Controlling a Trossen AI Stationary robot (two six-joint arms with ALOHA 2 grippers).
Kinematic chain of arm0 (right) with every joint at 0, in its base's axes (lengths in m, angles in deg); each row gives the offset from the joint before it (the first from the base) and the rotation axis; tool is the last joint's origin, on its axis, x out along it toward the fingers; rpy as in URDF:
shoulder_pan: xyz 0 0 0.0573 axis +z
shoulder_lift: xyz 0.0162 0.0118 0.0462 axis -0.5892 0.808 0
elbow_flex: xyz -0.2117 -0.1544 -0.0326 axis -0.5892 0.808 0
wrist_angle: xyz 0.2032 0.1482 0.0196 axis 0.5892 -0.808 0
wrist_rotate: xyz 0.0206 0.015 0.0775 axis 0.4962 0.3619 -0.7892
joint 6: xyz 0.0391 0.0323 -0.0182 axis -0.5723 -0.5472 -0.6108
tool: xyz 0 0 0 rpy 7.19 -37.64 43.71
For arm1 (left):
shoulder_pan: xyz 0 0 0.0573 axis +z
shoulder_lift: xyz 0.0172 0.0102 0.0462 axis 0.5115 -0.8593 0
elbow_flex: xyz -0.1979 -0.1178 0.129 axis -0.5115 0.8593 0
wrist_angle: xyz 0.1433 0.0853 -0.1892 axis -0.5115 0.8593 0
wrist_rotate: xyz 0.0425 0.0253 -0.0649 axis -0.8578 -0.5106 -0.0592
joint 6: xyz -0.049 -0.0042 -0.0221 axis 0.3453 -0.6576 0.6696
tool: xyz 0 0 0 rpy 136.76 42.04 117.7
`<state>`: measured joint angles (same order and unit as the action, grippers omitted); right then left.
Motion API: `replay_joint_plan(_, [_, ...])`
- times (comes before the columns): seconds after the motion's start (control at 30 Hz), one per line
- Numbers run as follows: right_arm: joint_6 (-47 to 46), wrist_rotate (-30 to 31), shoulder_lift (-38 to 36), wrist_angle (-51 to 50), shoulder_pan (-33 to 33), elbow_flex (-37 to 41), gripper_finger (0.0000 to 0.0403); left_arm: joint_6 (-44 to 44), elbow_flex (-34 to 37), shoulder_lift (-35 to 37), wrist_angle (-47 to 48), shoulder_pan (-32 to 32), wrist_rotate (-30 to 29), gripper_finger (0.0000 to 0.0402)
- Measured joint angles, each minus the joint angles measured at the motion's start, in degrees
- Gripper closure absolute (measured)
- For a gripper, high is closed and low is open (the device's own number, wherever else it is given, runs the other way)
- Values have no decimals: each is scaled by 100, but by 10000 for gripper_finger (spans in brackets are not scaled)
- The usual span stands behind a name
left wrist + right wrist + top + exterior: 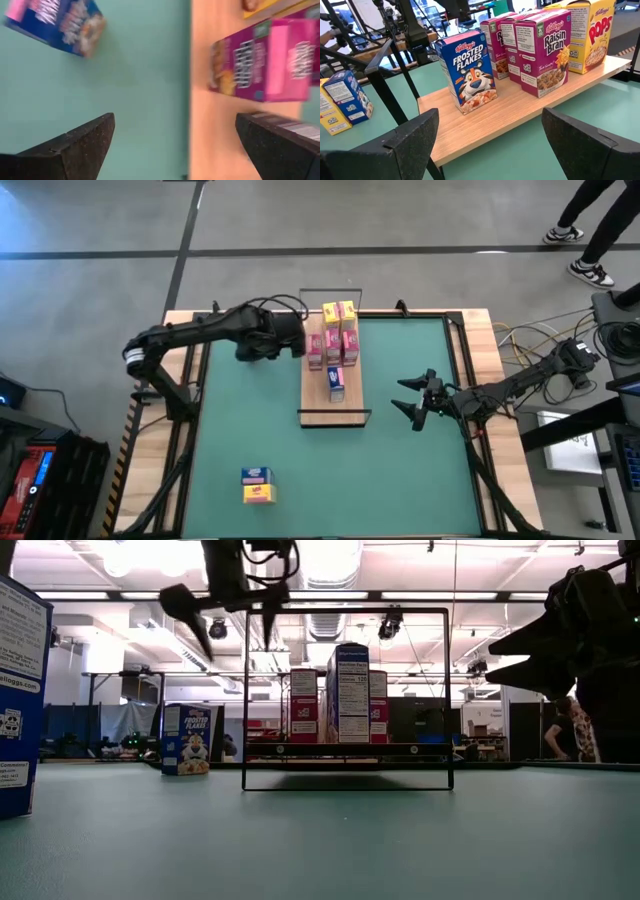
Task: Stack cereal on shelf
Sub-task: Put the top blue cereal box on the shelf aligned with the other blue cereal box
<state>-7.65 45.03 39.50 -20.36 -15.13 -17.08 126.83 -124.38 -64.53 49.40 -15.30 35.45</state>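
A green table surface [400, 450] is seen within a light wooden border [480, 325]; a grey floor [300, 220] crossed by dark lines is shown beyond it; a person's legs in dark trousers with white shoes [590, 272] are seen at the far right corner of the high view; cables [520, 338] are strewn beside the table's right edge; a red box-like unit [35, 470] is placed on the floor at the left; in the low view a ceiling with bright lights [150, 555] is shown, and a person in a patterned top [575, 730] is seen in the room behind.
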Motion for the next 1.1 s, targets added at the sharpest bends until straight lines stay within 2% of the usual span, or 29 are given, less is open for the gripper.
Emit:
replay_joint_plan(0.23, [2,0,0,0,0,0,62,-649,0,103,578,88,-424,4])
replay_joint_plan(0.43, [2,0,0,0,-1,0,62,-869,6,110,1024,450,-497,4])
replay_joint_plan(0.83, [2,0,-1,0,0,0,62,-1774,622,237,785,1411,-311,4])
replay_joint_plan(1.1, [2,0,0,0,0,0,62,-2931,1545,308,-113,2135,-136,4])
